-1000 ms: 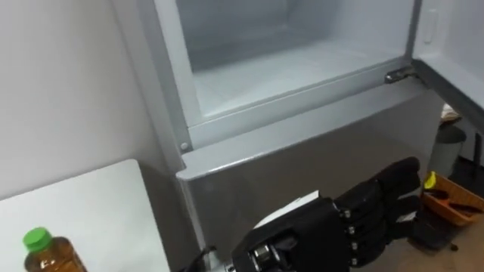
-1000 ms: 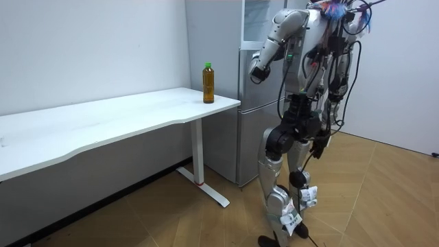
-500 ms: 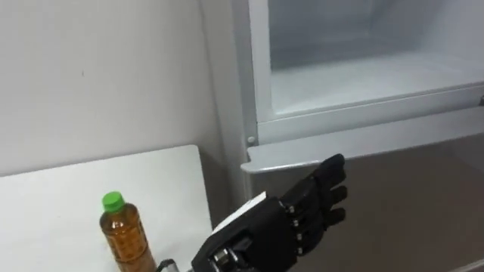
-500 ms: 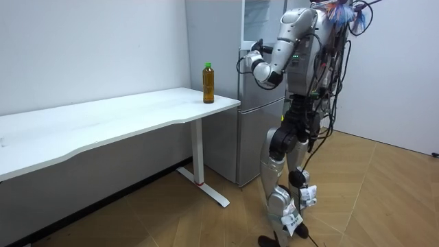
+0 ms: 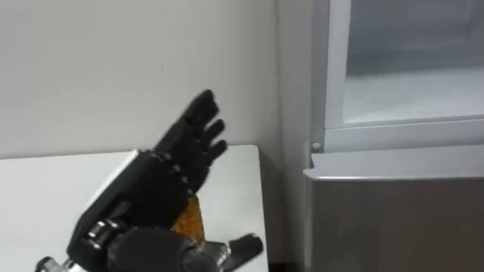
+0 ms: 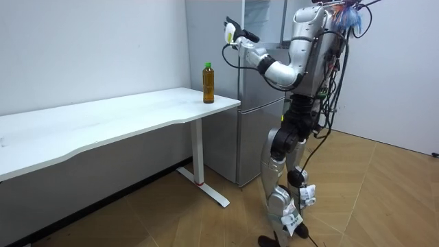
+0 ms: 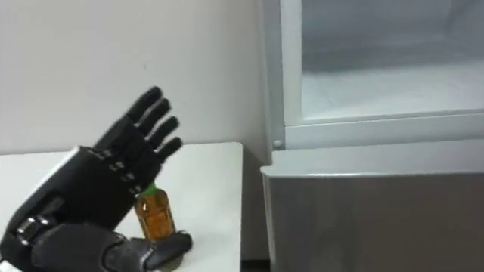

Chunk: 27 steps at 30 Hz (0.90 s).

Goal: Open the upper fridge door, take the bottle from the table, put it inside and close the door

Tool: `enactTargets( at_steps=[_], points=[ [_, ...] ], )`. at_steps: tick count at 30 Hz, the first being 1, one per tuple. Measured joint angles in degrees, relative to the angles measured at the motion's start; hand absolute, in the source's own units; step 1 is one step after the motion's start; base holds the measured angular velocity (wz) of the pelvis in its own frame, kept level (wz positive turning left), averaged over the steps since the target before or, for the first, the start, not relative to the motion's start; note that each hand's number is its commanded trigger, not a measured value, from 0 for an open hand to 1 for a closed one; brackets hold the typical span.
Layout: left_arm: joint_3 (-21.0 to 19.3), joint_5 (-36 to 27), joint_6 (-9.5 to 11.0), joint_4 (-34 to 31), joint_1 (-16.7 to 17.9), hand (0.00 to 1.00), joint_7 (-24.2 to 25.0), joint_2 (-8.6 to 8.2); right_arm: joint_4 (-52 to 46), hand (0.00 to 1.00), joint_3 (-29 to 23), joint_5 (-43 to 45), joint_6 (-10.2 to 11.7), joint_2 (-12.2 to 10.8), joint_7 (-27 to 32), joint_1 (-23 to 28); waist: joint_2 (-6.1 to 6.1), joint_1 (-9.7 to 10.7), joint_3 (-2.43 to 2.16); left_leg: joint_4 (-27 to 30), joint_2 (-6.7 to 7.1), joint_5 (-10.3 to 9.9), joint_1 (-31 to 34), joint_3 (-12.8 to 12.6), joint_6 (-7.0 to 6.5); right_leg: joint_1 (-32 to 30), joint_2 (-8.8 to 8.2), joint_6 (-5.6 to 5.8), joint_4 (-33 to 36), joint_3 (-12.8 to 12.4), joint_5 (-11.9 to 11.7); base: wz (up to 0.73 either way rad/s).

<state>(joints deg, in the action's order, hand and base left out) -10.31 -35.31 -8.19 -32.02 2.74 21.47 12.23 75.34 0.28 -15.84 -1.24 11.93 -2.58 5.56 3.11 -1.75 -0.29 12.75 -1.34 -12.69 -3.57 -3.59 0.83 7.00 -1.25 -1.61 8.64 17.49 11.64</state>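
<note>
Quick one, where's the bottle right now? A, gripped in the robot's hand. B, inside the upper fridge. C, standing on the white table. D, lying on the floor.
C: the bottle stands upright on the white table near its fridge-side end, while the open left hand is raised higher than it and apart from it.

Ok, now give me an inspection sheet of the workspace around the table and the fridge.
Surface: white table, next to the fridge.
Job's things: green-capped bottle upright near the table's corner; fridge with upper compartment open.
Clutter: nothing seen.
Hands: left hand open, in the air above the bottle, apart from it.
Cables: black ones hanging from the robot's back.
Surroundings: white wall, wooden floor.
</note>
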Motion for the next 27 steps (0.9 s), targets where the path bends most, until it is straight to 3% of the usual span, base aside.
enactTargets(
  at_steps=[5, 12, 14, 18, 20, 27],
  points=[
    [-7.2, 0.0, 1.8, 0.0, 3.8, 0.00, -5.1, -0.69, -0.3, 0.00, -0.8, -0.1, 0.1, -0.4, 1.0, 0.9, 0.10, -2.5, 0.04, 0.0, 0.16, 0.0, -0.2, 0.9, 0.00, 0.6, -0.09, 0.04, 0.0, 0.6, 0.2, 0.07],
    [-15.8, 2.2, 3.0, 2.4, 9.4, 0.00, -11.7, -1.05, -2.6, 0.00, -5.0, -0.3, -0.1, -0.9, 1.1, 3.8, 0.33, -3.4, 0.49, 0.1, 1.16, 0.0, -1.0, 2.5, -0.03, 2.1, -0.93, 0.65, 0.5, 2.3, 1.6, 0.16],
    [-18.5, 2.3, 3.6, 5.0, 12.2, 0.00, -15.0, -2.16, -2.7, 0.00, -6.3, -0.8, 0.0, -1.1, 1.1, 4.8, 0.33, -3.5, 0.45, 0.2, 1.32, 0.0, -1.1, 3.0, -0.03, 2.2, -1.03, 0.72, 0.4, 2.7, 1.9, 0.11],
    [-20.6, 2.5, 3.6, 10.2, 14.6, 0.00, -20.7, -3.71, -2.9, 0.00, -6.7, -2.0, -0.1, -1.1, 1.1, 5.5, 0.21, -4.4, 0.43, 0.0, 1.35, 0.0, -1.0, 3.6, -0.03, 2.2, -0.94, 0.69, 0.6, 3.0, 1.9, 0.06],
    [-20.8, 2.2, 4.1, 14.6, 15.4, 0.00, -23.8, -5.30, -4.6, 0.00, -6.7, -1.7, -0.3, -1.1, 1.1, 7.0, 0.06, -4.8, 0.40, -0.1, 1.40, 0.0, -1.2, 3.7, -0.03, 2.5, -0.99, 0.71, 0.6, 3.2, 1.9, 0.02],
    [-20.8, 1.1, 4.5, 32.7, 16.9, 0.00, -29.8, -6.35, -7.5, 0.00, -7.9, -0.1, -1.3, -1.2, 0.6, 9.5, -0.49, -5.0, 0.33, -0.1, 1.48, 0.0, -1.9, 3.6, -0.03, 3.2, -0.81, 0.73, 0.2, 2.8, 2.0, -0.03]
  ],
)
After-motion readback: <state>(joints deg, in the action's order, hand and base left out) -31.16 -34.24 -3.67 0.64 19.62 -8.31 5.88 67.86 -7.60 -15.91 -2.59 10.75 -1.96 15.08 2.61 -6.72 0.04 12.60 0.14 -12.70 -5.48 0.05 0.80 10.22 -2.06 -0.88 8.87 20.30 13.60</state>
